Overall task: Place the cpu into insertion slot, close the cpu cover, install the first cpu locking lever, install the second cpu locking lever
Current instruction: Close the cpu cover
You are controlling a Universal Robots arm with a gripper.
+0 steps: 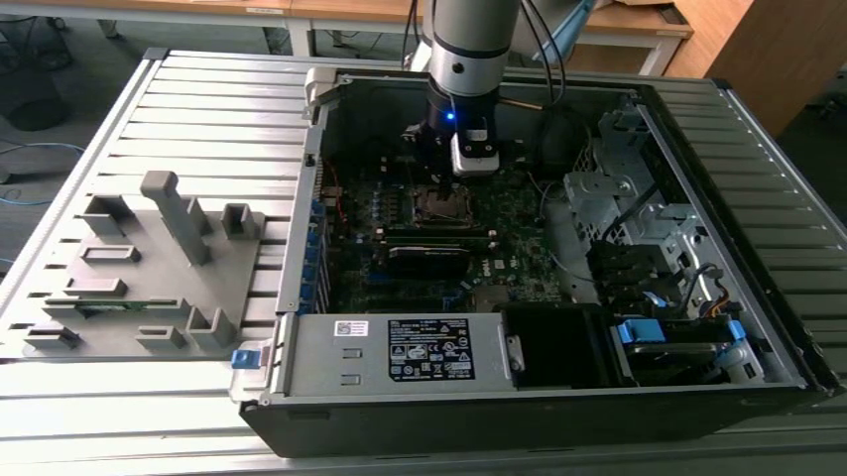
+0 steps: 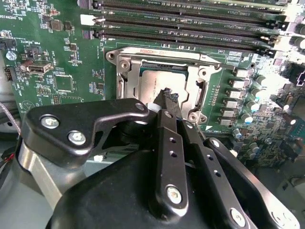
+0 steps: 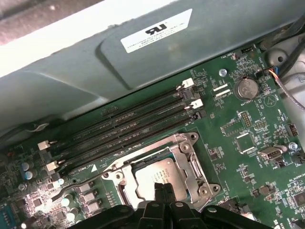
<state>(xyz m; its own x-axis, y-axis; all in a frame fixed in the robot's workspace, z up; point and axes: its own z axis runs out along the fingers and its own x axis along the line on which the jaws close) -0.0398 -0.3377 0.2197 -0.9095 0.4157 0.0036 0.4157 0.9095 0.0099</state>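
The cpu (image 2: 159, 78) sits in the insertion slot (image 2: 135, 83) with the cpu cover (image 2: 196, 88) lying down around it, so those steps look done. The gripper (image 2: 167, 95), closed on nothing, hovers just over the cover; both lever steps seem left.

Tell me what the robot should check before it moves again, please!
1. The cpu sits in the insertion slot: ok.
2. The cpu cover lies down around the cpu: ok.
3. The gripper is empty, fingers shut: ok.
4. Gripper tip touching the cpu: cannot tell.
5. The locking lever beside the slot is latched: cannot tell.
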